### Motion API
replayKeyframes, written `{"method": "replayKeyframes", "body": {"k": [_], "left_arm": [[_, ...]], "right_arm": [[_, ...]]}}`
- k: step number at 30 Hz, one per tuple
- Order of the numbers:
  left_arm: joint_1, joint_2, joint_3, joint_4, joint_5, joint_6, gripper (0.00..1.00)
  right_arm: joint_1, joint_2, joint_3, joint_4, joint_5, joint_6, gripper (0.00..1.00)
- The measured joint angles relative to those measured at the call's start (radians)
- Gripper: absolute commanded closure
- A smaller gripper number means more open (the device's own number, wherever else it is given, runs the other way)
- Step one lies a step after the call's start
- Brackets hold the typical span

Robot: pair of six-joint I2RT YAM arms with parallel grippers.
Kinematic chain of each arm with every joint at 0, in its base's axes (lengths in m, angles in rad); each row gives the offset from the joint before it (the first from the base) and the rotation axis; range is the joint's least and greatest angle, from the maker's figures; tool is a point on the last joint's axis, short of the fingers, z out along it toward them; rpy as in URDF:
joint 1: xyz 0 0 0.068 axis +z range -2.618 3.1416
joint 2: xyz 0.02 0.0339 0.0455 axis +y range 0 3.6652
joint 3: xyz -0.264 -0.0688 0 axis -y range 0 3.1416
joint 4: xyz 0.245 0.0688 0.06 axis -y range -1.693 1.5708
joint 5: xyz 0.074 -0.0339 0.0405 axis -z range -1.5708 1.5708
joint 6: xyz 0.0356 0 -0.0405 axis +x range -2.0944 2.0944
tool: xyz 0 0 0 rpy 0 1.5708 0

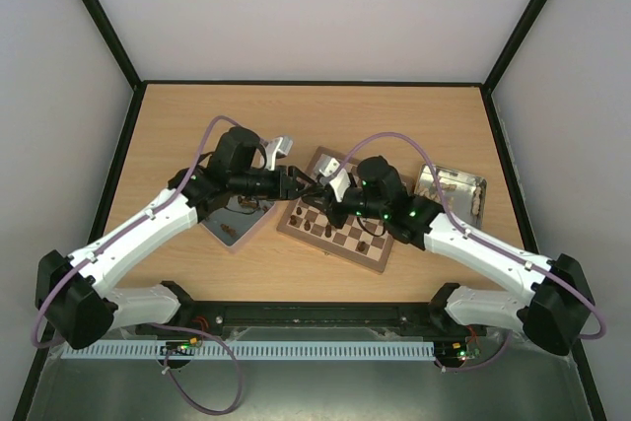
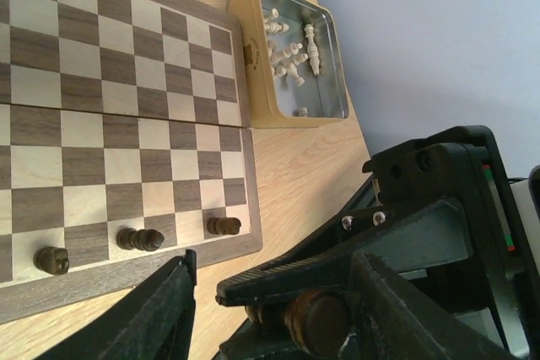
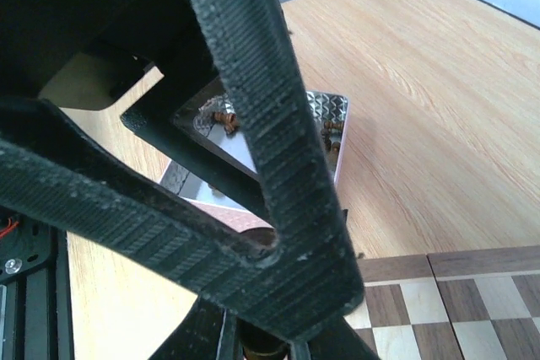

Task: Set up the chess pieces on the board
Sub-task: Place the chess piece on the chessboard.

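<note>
The board (image 1: 333, 246) lies mid-table with a few dark chess pieces (image 1: 325, 229) standing on it. In the left wrist view the board (image 2: 126, 124) shows three dark pieces (image 2: 141, 239) along its near edge. Both grippers meet above the board's upper-left corner. My right gripper (image 1: 322, 190) is shut on a dark chess piece (image 2: 319, 322), whose round base faces the left wrist camera. My left gripper (image 1: 302, 182) stands open, its fingers (image 2: 164, 309) on either side of that piece and of the right gripper's ribbed finger (image 2: 287, 280). In the right wrist view my left gripper fills much of the frame, brown wood showing between my right gripper's tips.
A grey tray (image 1: 235, 227) with dark pieces lies left of the board, also seen past the fingers as a tray (image 3: 333, 111). A yellow-sided tin (image 2: 257, 82) holding light pieces (image 2: 291, 56) sits right of the board, and shows as the tin (image 1: 454, 189) from above.
</note>
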Motion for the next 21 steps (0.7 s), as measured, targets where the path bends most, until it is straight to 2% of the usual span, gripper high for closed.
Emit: {"method": "replayKeyframes", "body": {"k": [5,10,13,14,17,21], "left_arm": [[0.001,0.011,0.002,-0.017,0.031,0.021,0.72],[-0.001,0.028,0.005,-0.020,0.061,0.036,0.87],[0.000,0.034,0.005,-0.021,0.062,0.037,0.95],[0.002,0.034,0.005,-0.019,0.061,0.043,0.95],[0.001,0.035,0.005,-0.019,0.061,0.036,0.95],[0.007,0.035,0.005,-0.019,0.066,0.022,0.93]], "right_arm": [[0.000,0.016,0.016,-0.035,0.010,-0.008,0.98],[0.000,0.034,0.020,-0.063,0.027,-0.015,0.96],[0.000,0.042,0.027,-0.076,0.034,-0.014,0.90],[0.000,0.045,0.029,-0.077,0.035,-0.013,0.85],[0.001,0.046,0.031,-0.077,0.041,0.001,0.50],[0.000,0.034,0.029,-0.063,0.069,0.039,0.23]]}}
